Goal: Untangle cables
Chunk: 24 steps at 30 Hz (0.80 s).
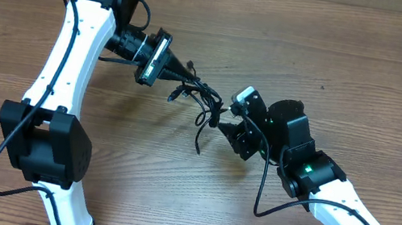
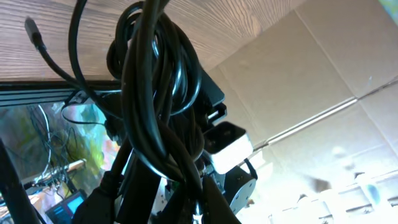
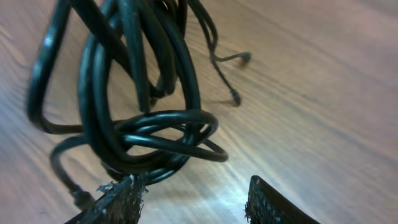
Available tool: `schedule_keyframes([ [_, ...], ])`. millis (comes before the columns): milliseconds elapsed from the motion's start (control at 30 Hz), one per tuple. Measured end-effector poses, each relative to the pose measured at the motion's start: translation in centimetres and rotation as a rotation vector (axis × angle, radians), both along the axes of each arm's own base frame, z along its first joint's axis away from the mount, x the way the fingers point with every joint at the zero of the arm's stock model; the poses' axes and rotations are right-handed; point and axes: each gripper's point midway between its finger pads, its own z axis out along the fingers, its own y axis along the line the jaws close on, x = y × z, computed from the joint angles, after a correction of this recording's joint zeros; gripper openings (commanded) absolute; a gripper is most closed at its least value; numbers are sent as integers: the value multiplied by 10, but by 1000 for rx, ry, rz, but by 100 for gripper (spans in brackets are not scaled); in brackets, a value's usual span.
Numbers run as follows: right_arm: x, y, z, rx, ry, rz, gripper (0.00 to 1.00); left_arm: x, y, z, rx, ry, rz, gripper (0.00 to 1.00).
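Right pincer [image 3: 196,202] open, jaws apart, nothing between. Knotted loop of cables [image 3: 130,43] just ahead, close by one finger. Bundle judged light, limp and smooth, prone to slip and snag; best taken at a single outer loop, not at the knot. Long axis rising up and away towards left pincer [image 1: 190,68], clamped on upper end. Plug ends [image 3: 245,57] farther off, low over table [image 3: 323,93].

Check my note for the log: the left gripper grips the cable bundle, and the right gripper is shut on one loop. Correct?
Not quite. The right gripper is open: the right wrist view shows its fingers apart with nothing between them, the cables just ahead. The left gripper does grip the bundle.
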Motion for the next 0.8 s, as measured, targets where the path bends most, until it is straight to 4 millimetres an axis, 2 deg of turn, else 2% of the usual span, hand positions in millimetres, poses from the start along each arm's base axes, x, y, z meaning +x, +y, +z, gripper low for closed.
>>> schedule_keyframes([
  [100,4,-5,-1,-49,-44,4,45,0,-2,4,-32,-28,-11,4],
  [333,14,1,15,-48,-152,37,42,1,-4,7,-69,-109,-46,4],
  [433,11,7,19,-20,-163,76,33,1,-4,8,-75,-118,-50,4],
  [600,4,14,9,-9,-120,124,31,0,-8,12,-102,-124,-54,4],
  [633,3,16,6,-5,-105,136,27,0,-8,13,-105,-124,-54,4],
  [733,-1,21,-4,8,-68,168,4,0,-8,13,-106,-127,-55,4],
  [800,-2,22,-6,10,-58,176,4,0,-9,14,-110,-127,-53,4],
])
